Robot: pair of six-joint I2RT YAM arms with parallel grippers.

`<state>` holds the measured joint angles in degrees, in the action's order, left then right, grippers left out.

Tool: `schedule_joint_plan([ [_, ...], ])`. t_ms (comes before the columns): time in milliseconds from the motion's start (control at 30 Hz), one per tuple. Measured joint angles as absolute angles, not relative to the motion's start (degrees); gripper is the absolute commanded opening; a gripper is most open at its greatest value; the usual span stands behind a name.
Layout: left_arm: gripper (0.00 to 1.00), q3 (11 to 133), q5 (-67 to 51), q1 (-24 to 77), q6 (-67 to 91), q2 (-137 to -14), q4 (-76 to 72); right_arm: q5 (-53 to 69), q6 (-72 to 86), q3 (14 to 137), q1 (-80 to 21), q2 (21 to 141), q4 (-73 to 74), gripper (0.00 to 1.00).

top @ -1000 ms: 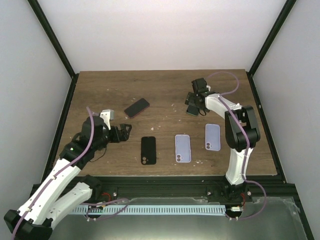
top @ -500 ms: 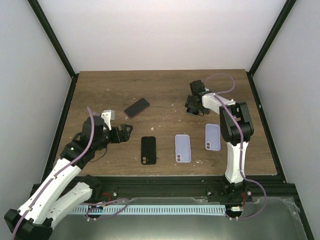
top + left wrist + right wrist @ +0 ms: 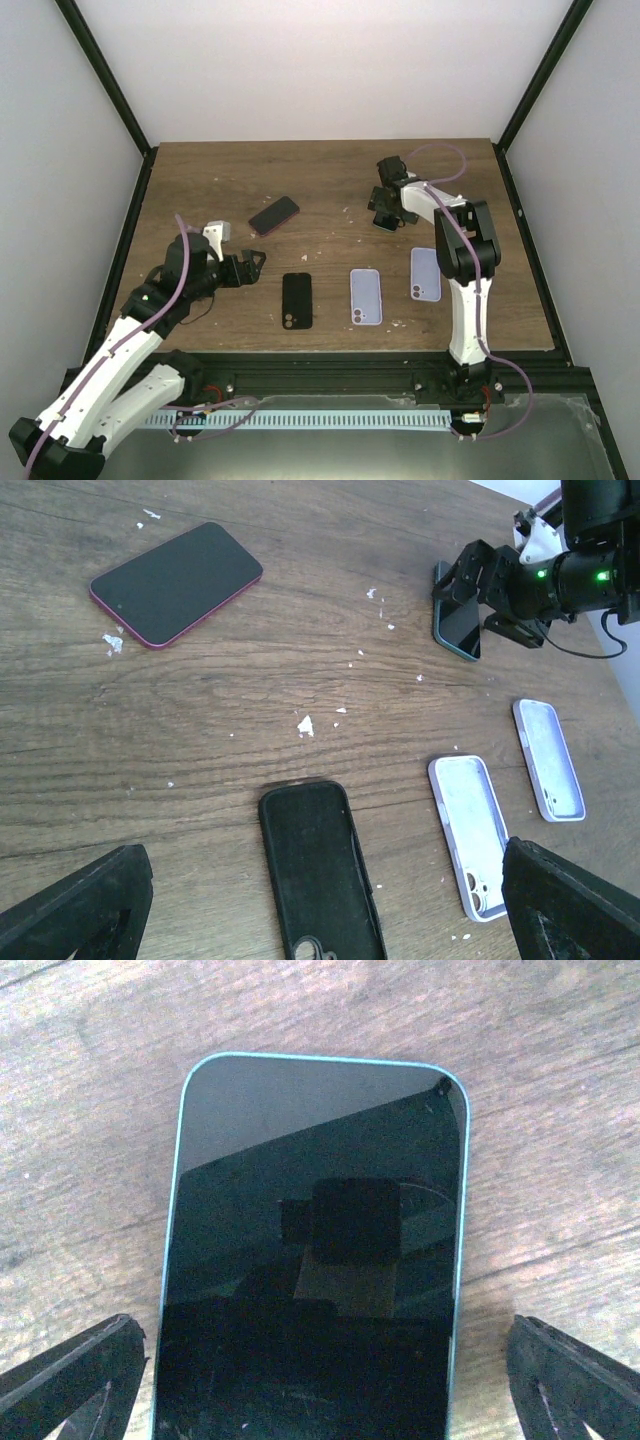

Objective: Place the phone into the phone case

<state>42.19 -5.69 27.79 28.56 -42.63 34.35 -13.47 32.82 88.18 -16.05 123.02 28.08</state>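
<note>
The right hand [image 3: 320, 1388] hangs just over a phone with a blue-green edge [image 3: 315, 1210], and the next move turns on these two. The phone lies flat on the counter [image 3: 200, 190] with its dark glass up, right below the hand and a little ahead of it. Its long side runs straight out from the hand, so one finger stands off each long edge. The fingers are spread wider than the phone and do not seem to touch it, so the hand is open and holds nothing. From here a squeeze would likely pinch the phone across its thin way, which looks like a good way to pick it up

The left hand [image 3: 248, 266] is open too, with nothing in it. It is well apart from this phone, so the right hand is the nearer one by far. A black case [image 3: 322, 870] lies just ahead of the left hand. One pale purple case [image 3: 425, 274] lies back from the right hand, toward its own base, and a second pale case [image 3: 365, 296] lies near that one. Which case is meant cannot be told
</note>
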Motion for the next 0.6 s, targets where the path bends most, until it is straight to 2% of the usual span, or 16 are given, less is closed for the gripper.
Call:
schedule_joint_plan([
  [367, 0.96, 41.5, -5.7, 27.8, 28.5, -42.6, 34.3, -15.7, 32.4, 92.0, -16.0, 125.6, 30.3, 0.83],
  [600, 0.96, 41.4, -5.8, 27.8, 28.5, -42.8, 33.9, -15.7, 29.5, 91.1, -16.4, 125.3, 29.5, 0.78],
])
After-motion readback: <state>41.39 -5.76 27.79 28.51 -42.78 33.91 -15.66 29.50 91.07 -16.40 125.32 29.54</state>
